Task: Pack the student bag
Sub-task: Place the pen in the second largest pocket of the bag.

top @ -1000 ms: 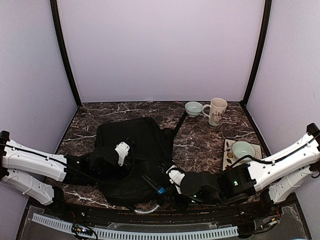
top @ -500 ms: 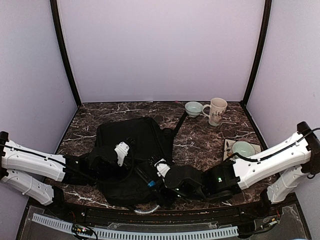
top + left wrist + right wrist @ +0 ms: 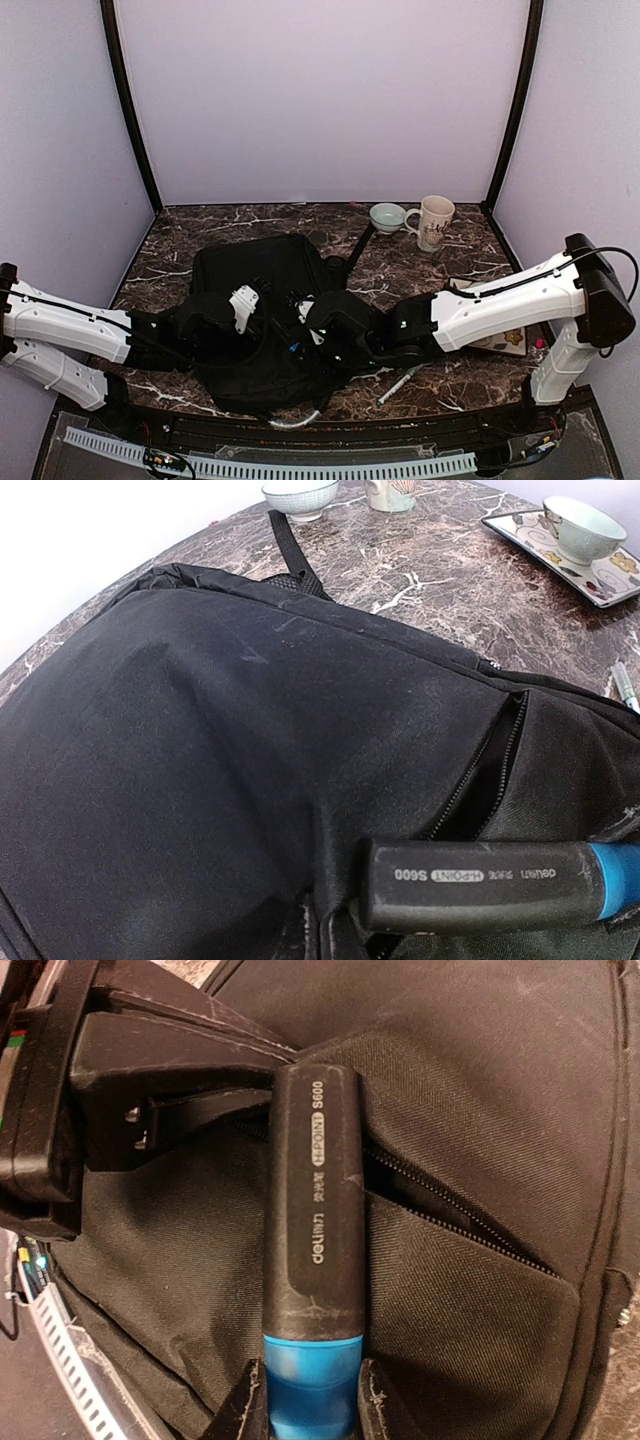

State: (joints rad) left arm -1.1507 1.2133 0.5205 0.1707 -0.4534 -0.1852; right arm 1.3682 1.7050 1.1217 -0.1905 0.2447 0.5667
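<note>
Top external view, read from my near table edge outward. Nearest lies a pen (image 3: 400, 383) on the marble table (image 3: 180, 255), just off the near right corner of the student bag (image 3: 260, 270). The bag lies flat, left of centre, between the two arms. It is the largest item in the scene.

Right wrist view. The right gripper (image 3: 310, 1400) reaches over the bag's near right part. Its fingers (image 3: 245, 1410) pinch the blue end of a black highlighter (image 3: 313, 1210) printed "deli H-POINT S600". The barrel lies across the unzipped mouth of the pocket (image 3: 500, 750). Its black end points toward the left gripper (image 3: 190, 1080), just beside it.

The left gripper's dark fingers sit against the fabric at the pocket's edge. From either wrist view I cannot tell whether they are clamped on the cloth or merely parted around it.

Left wrist view. The highlighter crosses the lower right of the frame above the bag's surface, with the zip line running up behind it.

Farther out, the strap (image 3: 358, 250) runs from the bag's far right corner toward the back. A patterned tray (image 3: 530, 538) carrying a pale green cup (image 3: 578, 515) sits to the right, well apart from the bag and partly hidden under the right arm in the overhead view. At the far edge stand a pale bowl (image 3: 387, 216) and, just beside it, a cream mug (image 3: 433, 222).
</note>
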